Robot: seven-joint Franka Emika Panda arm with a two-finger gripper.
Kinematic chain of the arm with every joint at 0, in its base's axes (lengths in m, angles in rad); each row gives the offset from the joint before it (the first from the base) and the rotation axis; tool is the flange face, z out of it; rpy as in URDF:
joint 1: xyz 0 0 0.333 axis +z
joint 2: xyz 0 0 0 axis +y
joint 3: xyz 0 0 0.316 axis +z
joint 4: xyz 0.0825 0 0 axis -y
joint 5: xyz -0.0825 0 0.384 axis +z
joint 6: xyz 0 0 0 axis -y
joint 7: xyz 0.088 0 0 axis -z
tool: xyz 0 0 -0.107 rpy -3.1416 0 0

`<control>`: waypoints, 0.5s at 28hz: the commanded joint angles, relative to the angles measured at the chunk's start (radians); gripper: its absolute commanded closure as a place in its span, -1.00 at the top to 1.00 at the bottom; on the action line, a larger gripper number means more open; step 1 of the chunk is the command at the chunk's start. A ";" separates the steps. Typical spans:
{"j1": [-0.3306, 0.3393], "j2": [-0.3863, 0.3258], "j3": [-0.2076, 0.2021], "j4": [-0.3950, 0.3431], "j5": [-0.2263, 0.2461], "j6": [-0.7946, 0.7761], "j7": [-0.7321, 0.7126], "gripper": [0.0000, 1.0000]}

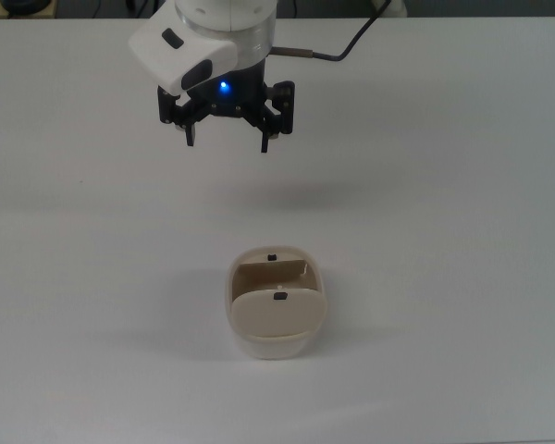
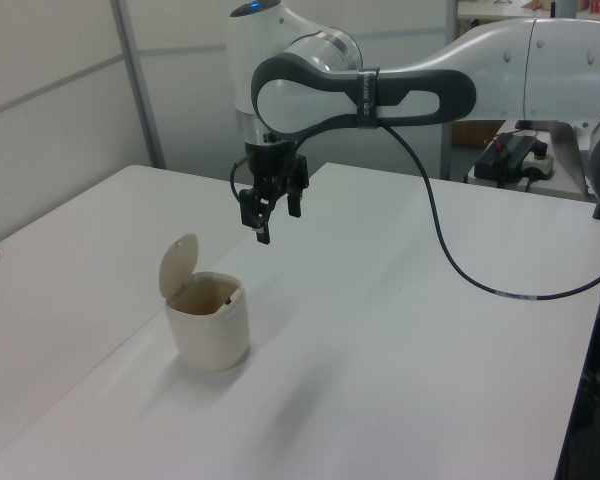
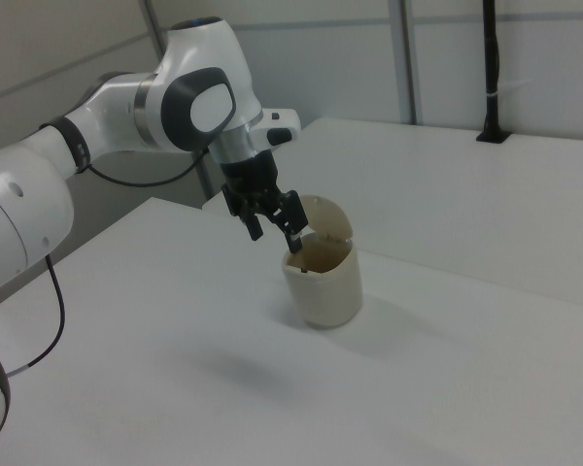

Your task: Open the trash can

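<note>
The trash can (image 1: 276, 344) is a small cream-beige bin on the white table, low and central in the top view. Its tan lid (image 1: 276, 313) stands flipped up on its hinge, and the inside shows behind it. In the left view the lid (image 2: 178, 265) rises over the left side of the bin (image 2: 210, 328). In the right view the lid (image 3: 327, 218) stands behind the bin (image 3: 323, 283). My gripper (image 1: 228, 143) hangs in the air beyond the bin toward the top view's top. It is open, fingers spread wide, holding nothing (image 2: 277, 218) (image 3: 275, 236).
A black cable (image 1: 347, 48) runs from the wrist off the top view's top edge and loops over the table (image 2: 460, 270) in the left view. The table's edge runs along the left view's right side (image 2: 570, 420). A wall panel stands behind the table.
</note>
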 commanded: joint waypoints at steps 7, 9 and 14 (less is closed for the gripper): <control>-0.009 -0.049 -0.018 -0.011 0.013 -0.073 -0.042 1.00; -0.009 -0.052 -0.018 -0.013 0.013 -0.073 -0.043 1.00; -0.008 -0.052 -0.018 -0.013 0.013 -0.073 -0.043 1.00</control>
